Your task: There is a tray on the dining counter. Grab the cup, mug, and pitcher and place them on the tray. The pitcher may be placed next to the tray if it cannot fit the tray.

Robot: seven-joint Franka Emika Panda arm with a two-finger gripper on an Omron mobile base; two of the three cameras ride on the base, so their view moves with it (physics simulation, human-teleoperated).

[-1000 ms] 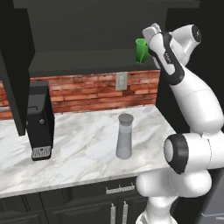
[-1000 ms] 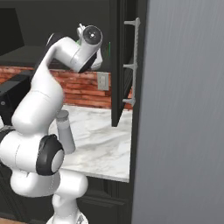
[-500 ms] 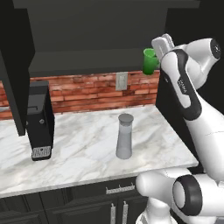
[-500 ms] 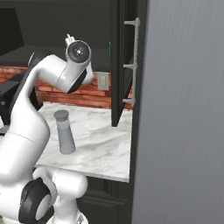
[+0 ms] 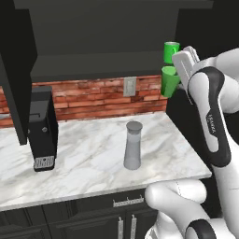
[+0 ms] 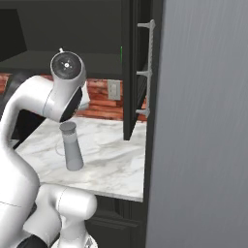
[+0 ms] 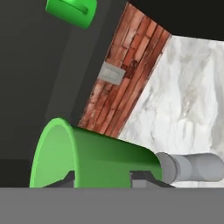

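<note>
Gripping the cup, the gripper has its two dark finger tips closed against the green tumbler's wall at the bottom of the hand view, where the cup lies across the lower left with its open rim toward the left edge. In the left base view the same cup hangs in the air at the upper right, held by the white hand just beside it, with the mug directly above it on the dark cabinet shelf. The mug also shows at the upper left of the hand view. Lower, near the middle of the left base view, the pitcher stands upright on the marble counter backed by red brick, well apart from the black coffee machine at the left.
</note>
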